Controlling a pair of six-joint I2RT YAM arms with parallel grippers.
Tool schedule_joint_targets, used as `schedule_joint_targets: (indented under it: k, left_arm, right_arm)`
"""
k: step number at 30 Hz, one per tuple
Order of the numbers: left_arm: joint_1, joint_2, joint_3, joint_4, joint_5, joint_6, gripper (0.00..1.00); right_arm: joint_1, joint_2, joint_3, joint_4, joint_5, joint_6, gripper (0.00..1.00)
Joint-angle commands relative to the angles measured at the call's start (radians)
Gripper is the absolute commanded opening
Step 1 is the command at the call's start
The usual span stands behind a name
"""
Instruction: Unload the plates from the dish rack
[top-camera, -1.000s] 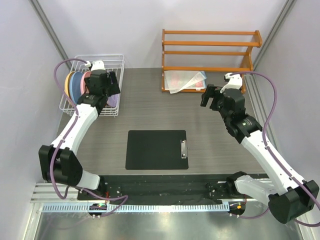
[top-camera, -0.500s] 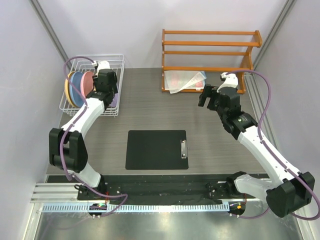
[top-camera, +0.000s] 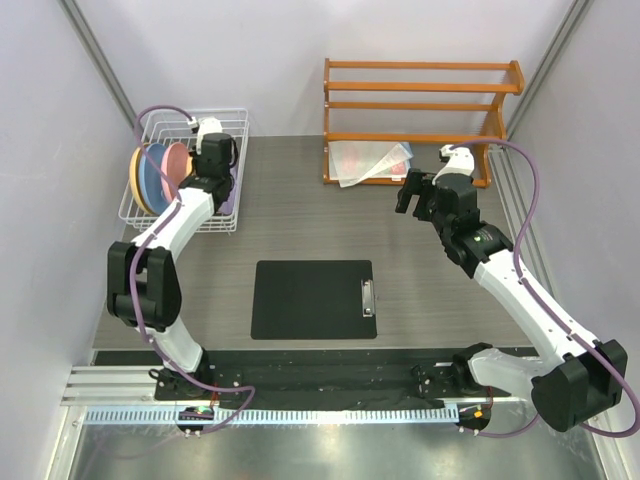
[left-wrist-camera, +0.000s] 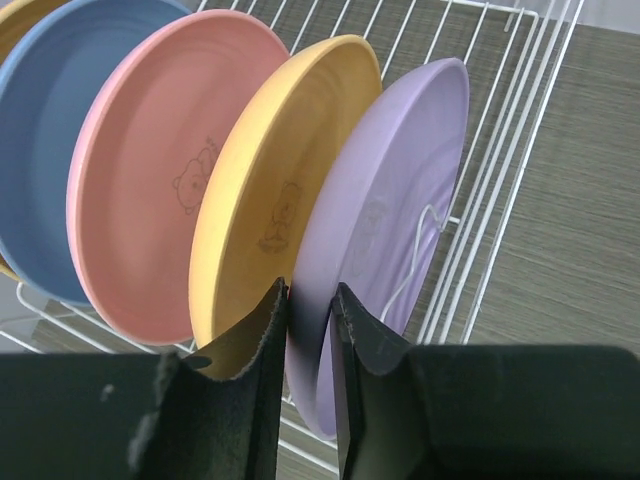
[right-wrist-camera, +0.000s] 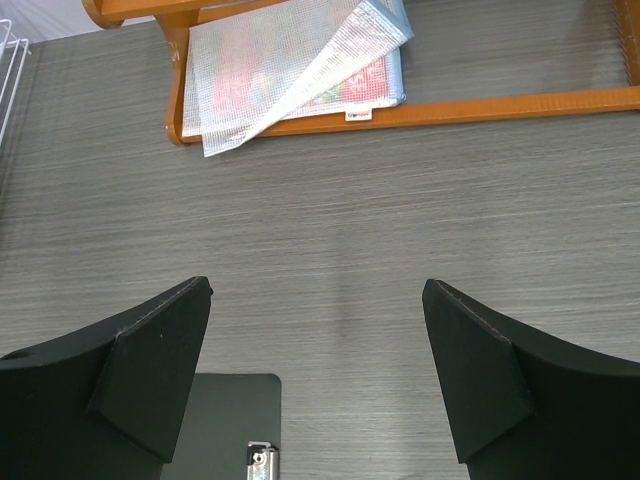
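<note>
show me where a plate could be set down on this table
Bare tabletop lies between the dish rack and the orange shelf, beyond the black clipboard. Crowded: the rack's plates, and under the shelf where a mesh pouch lies.

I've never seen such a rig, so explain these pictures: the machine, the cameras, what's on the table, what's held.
These are two robot arms bolted at a table's near edge. The wide picture comes from a camera above and behind them; the other two come from cameras on the wrists. The left gripper is shut on a purple plate's rim in the white rack, beside the yellow plate, pink plate and blue plate. The right gripper is open above the table, holding nothing. Also there: a black clipboard and an orange shelf with a mesh pouch.
</note>
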Motion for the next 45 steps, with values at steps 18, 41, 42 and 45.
schedule_joint_targets:
  k: [18, 41, 42, 45]
  left_arm:
    - [-0.167, 0.010, 0.164, 0.090, -0.402, 0.318, 0.00]
    - [-0.324, -0.212, 0.221, -0.356, -0.114, -0.002, 0.00]
    - [-0.329, -0.226, 0.194, -0.353, -0.077, -0.042, 0.00]
    - [-0.333, -0.240, 0.158, -0.347, 0.107, -0.109, 0.00]
  right_arm:
    - [0.001, -0.025, -0.021, 0.036, -0.016, 0.039, 0.93]
    - [0.000, -0.011, -0.013, 0.067, -0.232, 0.111, 0.93]
    - [0.001, -0.005, -0.006, 0.076, -0.261, 0.111, 0.93]
    - [0.001, 0.015, -0.006, 0.124, -0.290, 0.128, 0.93]
